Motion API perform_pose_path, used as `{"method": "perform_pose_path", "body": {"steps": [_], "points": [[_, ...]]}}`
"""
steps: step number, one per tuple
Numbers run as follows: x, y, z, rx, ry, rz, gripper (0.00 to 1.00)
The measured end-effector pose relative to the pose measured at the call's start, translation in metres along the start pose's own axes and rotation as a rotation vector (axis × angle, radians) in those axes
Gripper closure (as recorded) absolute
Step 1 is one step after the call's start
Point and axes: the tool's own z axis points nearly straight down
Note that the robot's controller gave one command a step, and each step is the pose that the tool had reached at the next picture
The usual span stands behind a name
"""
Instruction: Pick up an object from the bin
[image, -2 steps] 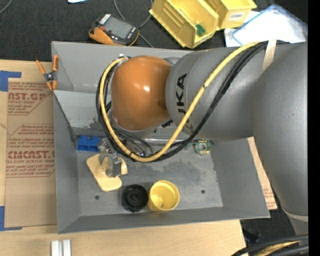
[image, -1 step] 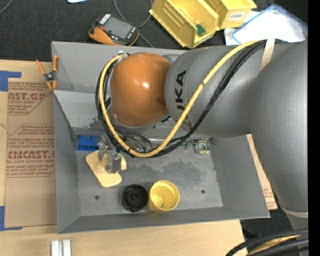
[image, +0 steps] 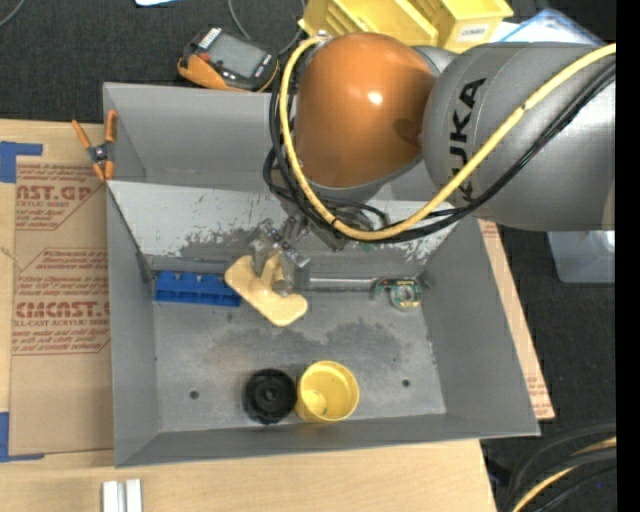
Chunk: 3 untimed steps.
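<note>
Pale yellow flat piece (image: 270, 303) is lying on the bin (image: 132, 380) floor, up and to the left of the yellow cup (image: 328, 390), well apart from it; I am taking that cup as my reference throughout. I am seeing the gripper (image: 278, 262) sitting low over the upper end of the pale piece, up and left of the cup; part of the piece is showing beneath and beside it; I cannot tell whether the pincer is open or closed, nor whether it is gripping the piece. I am noting a black round cap (image: 269, 395) resting just beside the cup on its left; a blue block (image: 195, 288) is lying farther up and left of the cup, near the pale piece; a small greenish item (image: 403, 292) is lying up and right of the cup.
</note>
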Motion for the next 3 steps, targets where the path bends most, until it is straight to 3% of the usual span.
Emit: {"method": "perform_pose_path", "body": {"steps": [1, 2, 3], "points": [[-0.004, 0.017, 0.024, -0.001, -0.002, 0.037, 1.0], [0.036, 0.031, -0.007, -0.003, 0.002, 0.034, 1.0], [0.051, -0.026, 0.062, -0.006, -0.001, -0.137, 1.0]]}}
